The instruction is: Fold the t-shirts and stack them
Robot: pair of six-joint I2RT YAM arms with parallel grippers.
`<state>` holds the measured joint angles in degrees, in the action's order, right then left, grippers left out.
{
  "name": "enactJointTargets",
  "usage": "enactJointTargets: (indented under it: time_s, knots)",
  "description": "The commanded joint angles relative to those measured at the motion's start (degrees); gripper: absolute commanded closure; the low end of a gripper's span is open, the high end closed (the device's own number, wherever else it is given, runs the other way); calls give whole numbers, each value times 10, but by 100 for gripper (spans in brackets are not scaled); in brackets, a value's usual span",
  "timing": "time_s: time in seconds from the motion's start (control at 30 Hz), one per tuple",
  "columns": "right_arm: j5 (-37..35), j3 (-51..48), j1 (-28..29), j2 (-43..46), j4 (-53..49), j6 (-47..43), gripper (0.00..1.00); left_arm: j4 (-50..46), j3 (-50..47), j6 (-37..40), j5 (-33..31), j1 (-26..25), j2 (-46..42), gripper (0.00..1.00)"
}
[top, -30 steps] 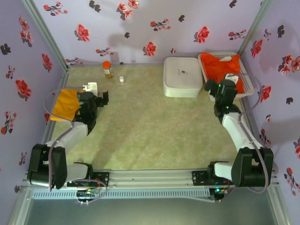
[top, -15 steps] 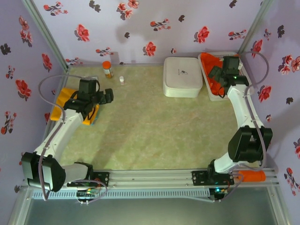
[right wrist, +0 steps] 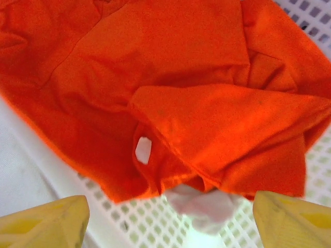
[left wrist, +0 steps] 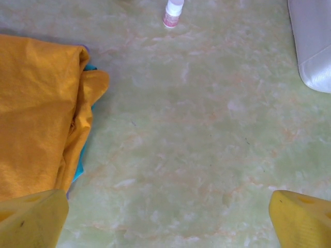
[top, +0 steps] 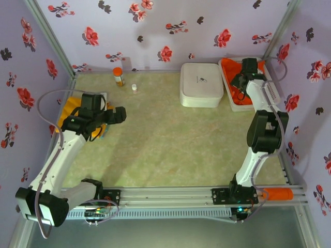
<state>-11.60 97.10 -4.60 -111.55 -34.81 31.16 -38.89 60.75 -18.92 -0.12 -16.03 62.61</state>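
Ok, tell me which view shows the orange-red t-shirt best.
The right wrist view: the orange-red t-shirt is close up, folds clear, crumpled in the white basket. The top external view gives a small orange patch, partly hidden by the right arm.

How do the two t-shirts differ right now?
Colour: the orange-red t-shirt is bright red-orange, the mustard t-shirt yellow-orange.
Place: the orange-red t-shirt lies in the white basket, the mustard t-shirt on the table.
Pose: the orange-red t-shirt is crumpled in loose folds, the mustard t-shirt lies flatter.
Shared: neither is gripped; the left gripper and right gripper are open.
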Motion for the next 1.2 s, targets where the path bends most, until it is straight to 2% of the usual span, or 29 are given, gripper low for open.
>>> enactJointTargets:
  time_s: [0.0, 0.23, 0.37, 0.43, 0.63, 0.7, 0.93, 1.17]
  knots:
    - [-9, 40, -6, -51, 14, 23, 18, -21, -12, 16, 20, -4, -9, 0]
    - [-6, 165, -18, -173, -27, 16, 21, -12, -19, 14, 33, -3, -8, 0]
    - [-14, 210, -22, -215, -54, 7, 29, -6, -23, 9, 42, -4, 0, 0]
    - [-8, 211, -27, -220, -57, 9, 40, -5, -24, 7, 44, -4, 4, 0]
    - [13, 178, -34, -175, -60, 9, 92, 0, -25, 5, 46, -4, 7, 0]
    - [9, 141, -32, -131, -37, 8, 100, -1, -23, 5, 49, -4, 9, 0]
    - [-29, 19, -18, 37, 38, 8, 100, -1, -26, -2, 55, -5, 2, 0]
    - [-60, -42, 6, 169, 89, -16, 100, -3, -27, -30, 77, -8, -20, 0]
